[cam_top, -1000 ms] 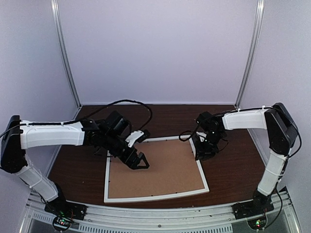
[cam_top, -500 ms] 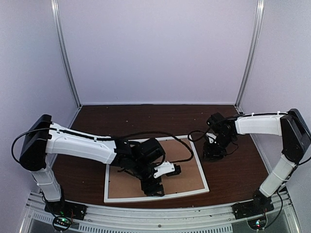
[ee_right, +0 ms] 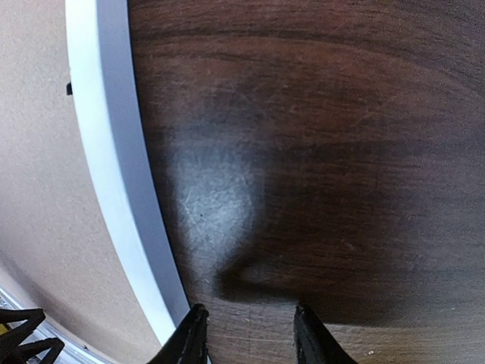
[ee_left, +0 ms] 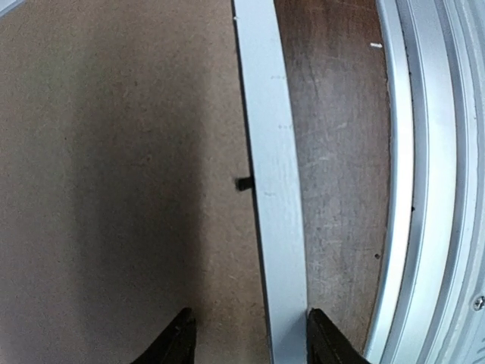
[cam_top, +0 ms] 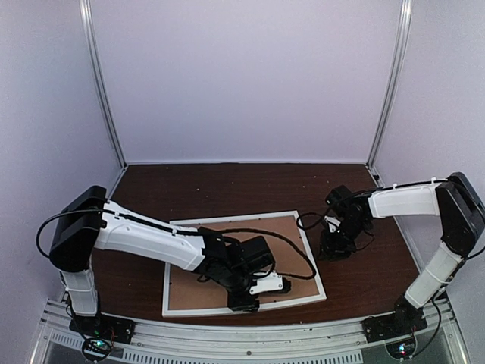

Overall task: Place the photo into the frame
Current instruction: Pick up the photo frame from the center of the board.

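L gripper (ee_left: 248,337) at frame (ee_left: 273,189) near edge, fingers spread astride it; R gripper (ee_right: 246,330) just beside frame's R edge, fingers spread, holding nothing.

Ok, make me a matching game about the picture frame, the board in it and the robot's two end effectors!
Things:
1. frame
2. backing board
3. left end effector
4. right end effector

Colour or place:
A. brown, lying inside the white rim
B. white
C. above the bare dark table, just beside the frame
D. one finger on each side of the frame's near edge

Pairs: 1-B, 2-A, 3-D, 4-C
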